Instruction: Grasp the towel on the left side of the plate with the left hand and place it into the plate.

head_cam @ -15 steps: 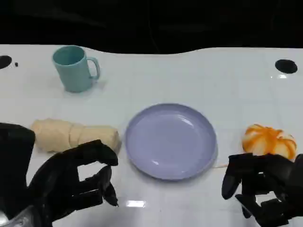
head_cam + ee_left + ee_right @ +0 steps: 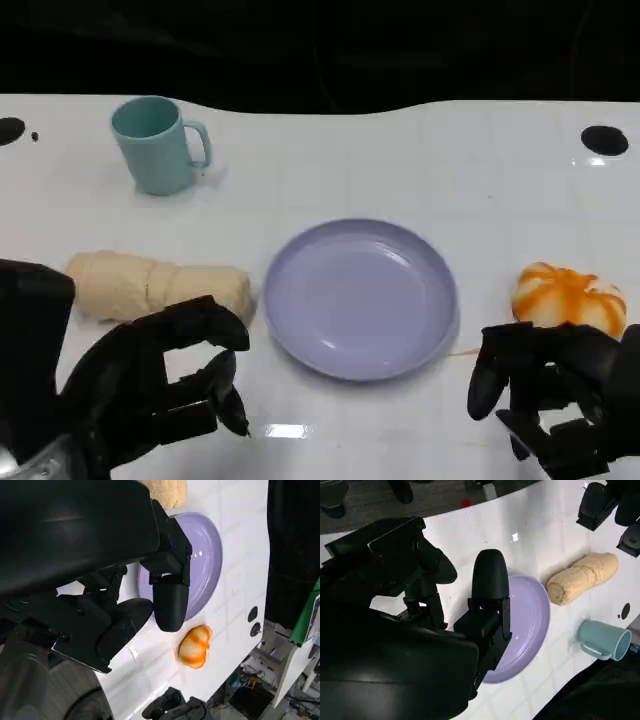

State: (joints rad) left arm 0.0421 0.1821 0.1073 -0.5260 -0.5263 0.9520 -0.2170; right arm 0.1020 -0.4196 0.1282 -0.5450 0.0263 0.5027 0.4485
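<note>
Head view: While I hold the arms where they are, the towel (image 2: 158, 286) lies rolled into a beige log at 9 o'clock of the plate (image 2: 360, 298), its near end just beside the plate's rim and not on it. My left hand (image 2: 160, 385) hangs at about 6 o'clock of the towel, clear of it, fingers nearly shut and holding nothing. My right hand (image 2: 545, 395) sits at 4 o'clock of the plate with fingers curled loosely around nothing I can see. A teal mug (image 2: 158, 143) stands at 12 o'clock of the towel, well apart, and an orange-and-white pumpkin toy (image 2: 568, 297) rests at 3 o'clock of the plate.

Left wrist view: I see the left hand's black fingers (image 2: 170, 605) nearly shut with nothing between them, the plate (image 2: 210, 555) beyond, one end of the towel (image 2: 167, 490) at the frame edge, and the pumpkin toy (image 2: 195, 645) on the white table (image 2: 235, 595).

Right wrist view: The right hand's fingers (image 2: 490, 580) are slightly parted beside the plate (image 2: 530, 625) — empty. The towel (image 2: 582, 577) lies past the plate's far rim, with the mug (image 2: 602, 639) beyond it.

Handling: I judge the towel light, soft and squashy — not slippery, nothing to break — but a roll may unwind or sag if lifted by one end.

Where to take hold: I would close the fingers around its middle, across the roll, near the crease that rings it.
</note>
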